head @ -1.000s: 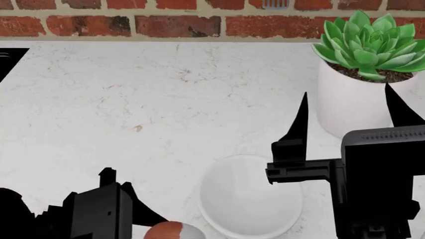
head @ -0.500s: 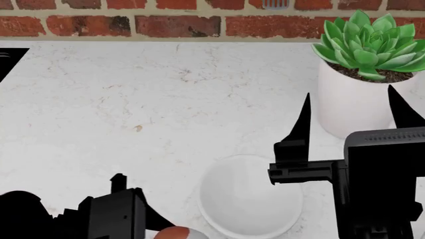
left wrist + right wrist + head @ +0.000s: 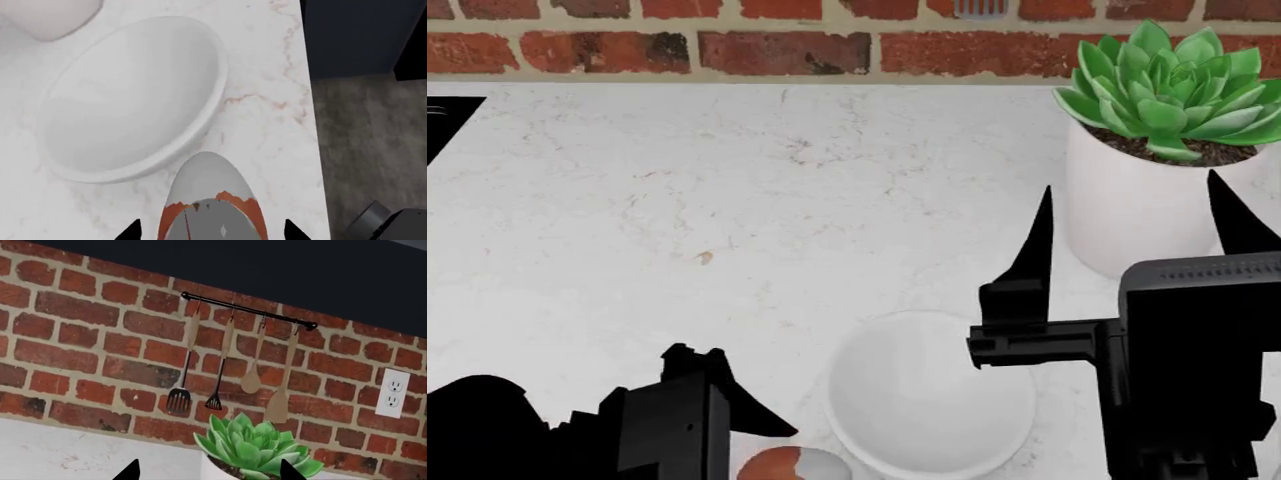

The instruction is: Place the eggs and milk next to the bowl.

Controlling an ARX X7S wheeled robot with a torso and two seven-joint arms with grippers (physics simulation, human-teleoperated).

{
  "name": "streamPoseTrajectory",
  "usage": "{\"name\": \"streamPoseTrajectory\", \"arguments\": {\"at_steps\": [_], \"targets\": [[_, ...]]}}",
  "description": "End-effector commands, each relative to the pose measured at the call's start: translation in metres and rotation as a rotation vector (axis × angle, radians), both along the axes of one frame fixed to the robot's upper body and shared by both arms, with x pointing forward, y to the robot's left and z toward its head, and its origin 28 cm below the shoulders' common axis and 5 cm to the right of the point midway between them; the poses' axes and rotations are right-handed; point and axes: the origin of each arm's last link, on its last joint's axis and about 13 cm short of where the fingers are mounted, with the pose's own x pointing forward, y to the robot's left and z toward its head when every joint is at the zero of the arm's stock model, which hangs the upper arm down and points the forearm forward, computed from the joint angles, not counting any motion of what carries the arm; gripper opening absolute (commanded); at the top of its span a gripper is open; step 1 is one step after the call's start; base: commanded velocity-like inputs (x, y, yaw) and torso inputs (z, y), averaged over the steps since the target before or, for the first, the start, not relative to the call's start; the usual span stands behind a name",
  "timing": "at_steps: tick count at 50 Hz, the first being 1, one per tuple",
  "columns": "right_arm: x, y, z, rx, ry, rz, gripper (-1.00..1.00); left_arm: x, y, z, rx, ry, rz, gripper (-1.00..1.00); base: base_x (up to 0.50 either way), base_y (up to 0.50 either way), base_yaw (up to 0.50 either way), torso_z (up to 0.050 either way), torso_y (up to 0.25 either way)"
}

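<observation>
The reddish-brown egg [image 3: 790,466] with its grey-white end lies on the counter just left of the white bowl [image 3: 932,395]. In the left wrist view the egg [image 3: 212,200] sits between the wide-apart fingertips of my left gripper [image 3: 212,232], which do not touch it. The bowl [image 3: 133,95] is just beyond the egg. My left gripper [image 3: 741,435] is low at the front left. My right gripper [image 3: 1129,190] is open and empty, raised above the bowl's right side, pointing at the brick wall. The milk and the pale tan egg are out of view.
A white pot with a green succulent [image 3: 1154,170] stands at the back right and shows in the right wrist view [image 3: 257,450]. A brick wall with a utensil rail [image 3: 247,310] backs the counter. The counter's front edge [image 3: 310,125] drops to the floor close to the egg.
My left gripper has moved right toward the bowl, and the egg has shifted slightly right with it. The right arm has barely moved.
</observation>
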Motion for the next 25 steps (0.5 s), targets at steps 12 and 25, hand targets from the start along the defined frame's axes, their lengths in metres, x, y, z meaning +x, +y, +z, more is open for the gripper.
{"name": "streamPoseTrajectory", "arguments": {"at_steps": [12,25], "targets": [[-0.002,-0.003,0.001,0.008,-0.013,-0.009,1.00,-0.002,-0.006,-0.013,0.032,0.011,-0.001,1.00,0.00,0.00,0.00,0.000,0.000],[-0.003,-0.004,0.002,0.006,-0.015,-0.011,1.00,-0.006,-0.007,-0.001,-0.010,0.000,-0.016,1.00,0.00,0.00,0.00,0.000,0.000]]}}
